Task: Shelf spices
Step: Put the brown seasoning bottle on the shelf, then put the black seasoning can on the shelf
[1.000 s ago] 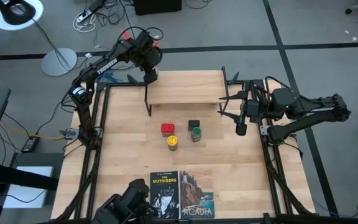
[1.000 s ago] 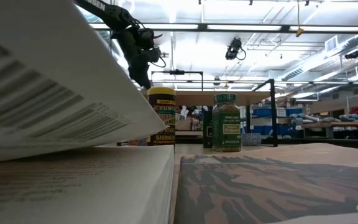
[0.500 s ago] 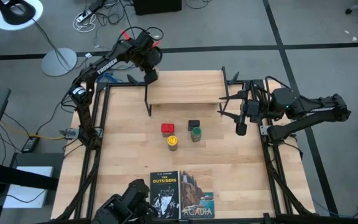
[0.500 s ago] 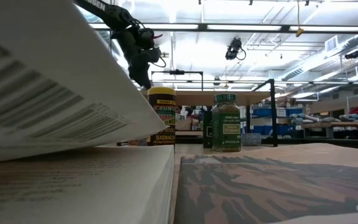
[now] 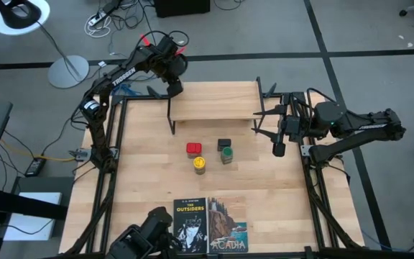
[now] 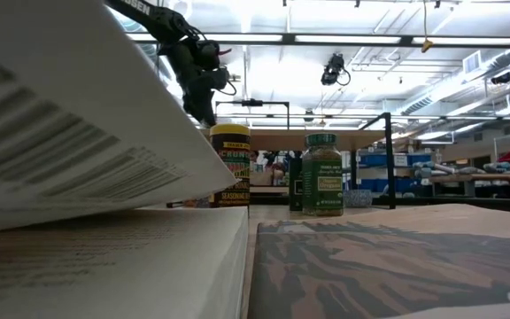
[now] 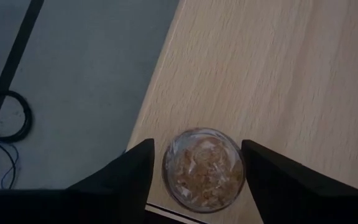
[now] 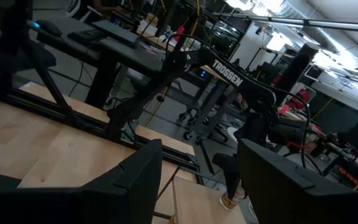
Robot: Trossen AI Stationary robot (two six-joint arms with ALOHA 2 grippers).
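A small clear round jar of brown spice (image 7: 204,169) stands on the shelf's light board (image 7: 260,74), near its far-left corner. My left gripper (image 7: 197,144) (image 5: 172,88) hangs over it, pointing down, open, one finger on each side of the jar. In front of the shelf (image 5: 214,103), standing on the table, are the red tin (image 5: 193,149), the yellow-lidded jar (image 5: 200,165), the dark grey tin (image 5: 224,144) and the green-lidded jar (image 5: 226,154). My right gripper (image 5: 279,147) waits open by the shelf's right end. My left gripper comes at the clear jar from above, with its fingers (image 7: 132,171) close beside the jar's round wall. A thin gap shows on one side. I cannot tell whether the other finger touches it. The jar rests on the board.
Two paperback books (image 5: 190,224) (image 5: 228,224) lie at the table's near edge and fill the low view's foreground (image 6: 104,177). The shelf's black legs (image 5: 169,119) stand at both ends. Bare tabletop (image 5: 149,173) lies left and right of the spices.
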